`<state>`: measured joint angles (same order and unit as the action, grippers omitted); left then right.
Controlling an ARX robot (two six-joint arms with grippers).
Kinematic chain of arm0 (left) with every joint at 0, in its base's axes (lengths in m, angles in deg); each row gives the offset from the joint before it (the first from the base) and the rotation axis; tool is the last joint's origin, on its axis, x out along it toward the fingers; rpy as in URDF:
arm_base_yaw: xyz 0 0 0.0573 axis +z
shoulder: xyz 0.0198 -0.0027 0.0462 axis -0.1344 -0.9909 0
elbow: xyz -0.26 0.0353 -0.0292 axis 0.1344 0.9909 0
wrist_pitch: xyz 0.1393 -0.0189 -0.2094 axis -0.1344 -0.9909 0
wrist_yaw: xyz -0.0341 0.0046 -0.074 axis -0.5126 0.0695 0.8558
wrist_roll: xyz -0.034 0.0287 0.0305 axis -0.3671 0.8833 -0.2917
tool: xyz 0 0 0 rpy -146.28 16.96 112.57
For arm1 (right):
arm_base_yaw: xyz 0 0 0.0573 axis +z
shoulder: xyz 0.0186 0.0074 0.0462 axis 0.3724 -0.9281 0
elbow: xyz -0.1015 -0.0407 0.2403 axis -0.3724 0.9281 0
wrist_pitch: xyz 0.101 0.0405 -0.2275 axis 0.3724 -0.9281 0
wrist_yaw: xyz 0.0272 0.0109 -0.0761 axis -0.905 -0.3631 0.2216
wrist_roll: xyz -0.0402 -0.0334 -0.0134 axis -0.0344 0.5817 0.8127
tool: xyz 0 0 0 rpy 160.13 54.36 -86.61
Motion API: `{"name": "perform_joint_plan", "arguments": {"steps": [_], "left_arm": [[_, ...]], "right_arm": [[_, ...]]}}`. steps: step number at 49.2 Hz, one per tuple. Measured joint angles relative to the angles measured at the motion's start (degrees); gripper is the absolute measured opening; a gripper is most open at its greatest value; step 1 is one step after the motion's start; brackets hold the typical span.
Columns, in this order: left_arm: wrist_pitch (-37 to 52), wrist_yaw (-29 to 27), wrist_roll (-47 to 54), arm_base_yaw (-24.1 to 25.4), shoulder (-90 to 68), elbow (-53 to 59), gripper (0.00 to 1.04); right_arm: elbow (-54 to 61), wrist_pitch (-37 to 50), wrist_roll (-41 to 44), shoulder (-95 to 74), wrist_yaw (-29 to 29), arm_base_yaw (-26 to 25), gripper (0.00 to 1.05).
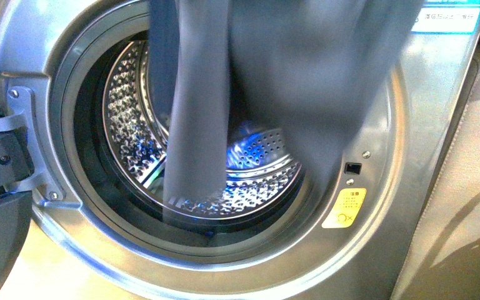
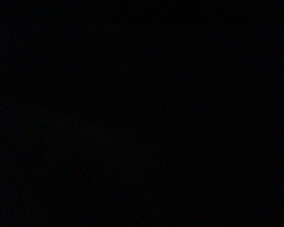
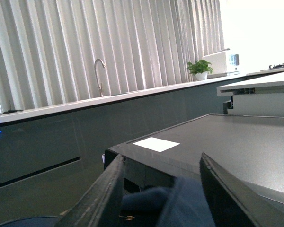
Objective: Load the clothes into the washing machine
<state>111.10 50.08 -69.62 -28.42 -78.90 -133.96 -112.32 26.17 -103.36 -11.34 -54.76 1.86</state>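
Navy-grey clothes (image 1: 275, 75) hang limp and smooth across the washing machine (image 1: 412, 156) and its round mouth. Their top is cut off by the frame, and the dimpled steel drum (image 1: 131, 125) peeks out behind. My right gripper (image 3: 162, 175) has black fingers (image 3: 104, 198) pinching bunched fabric. Left wrist cam's dark, so can't tell on that one.

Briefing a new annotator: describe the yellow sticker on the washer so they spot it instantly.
Find the silver-grey washing machine filling the front view, dark clothes hanging over its round opening. On the rim's lower right, under a small black latch hole, sits the sticker: the only yellow patch on the grey metal.
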Motion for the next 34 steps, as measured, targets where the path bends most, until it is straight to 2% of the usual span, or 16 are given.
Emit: {"name": "perform_joint_plan", "arguments": {"steps": [5,14,27,34], "left_arm": [[0.20,-0.07,-0.48,0.83,0.00,1.38,0.08],[1.81,0.37,-1.40,2.47,0.37,5.16,0.08],[6.82,2.86,-2.16,10.16,1.27,14.32,0.08],[11.47,5.88,-2.86,16.85,-1.55,18.80,0.08]], "right_arm": [[-0.04,0.02,0.00,0.15,0.00,0.00,0.66],[-0.04,0.04,0.00,0.15,0.00,0.00,0.98],[-0.04,0.04,-0.11,0.15,0.00,0.00,0.97],[-0.04,0.04,-0.11,0.15,0.00,0.00,0.97]]}}
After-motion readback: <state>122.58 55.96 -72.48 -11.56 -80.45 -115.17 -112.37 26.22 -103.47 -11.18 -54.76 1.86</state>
